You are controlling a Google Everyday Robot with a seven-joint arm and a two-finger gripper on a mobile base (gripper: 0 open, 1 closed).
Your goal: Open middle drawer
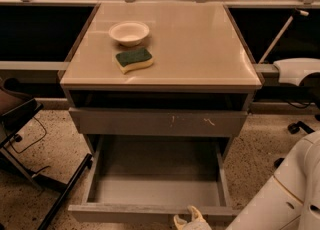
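Observation:
The middle drawer (pixel 150 213) is pulled far out of the grey cabinet, and its grey inside (pixel 155 171) holds nothing I can see. Above it sits the grey drawer front with white scratches right of centre (pixel 160 122), pushed in. My gripper (pixel 189 220) is at the bottom edge of the camera view, at the top edge of the open drawer's front, right of its middle. My white arm (pixel 285 189) reaches in from the lower right. Any drawer below is hidden.
On the beige cabinet top (pixel 200 39) stand a white bowl (pixel 129 32) and a green-and-yellow sponge (pixel 133 59). A black chair frame (pixel 30 139) stands on the speckled floor at the left. A white object (pixel 297 69) and chair castors (pixel 295 126) are at the right.

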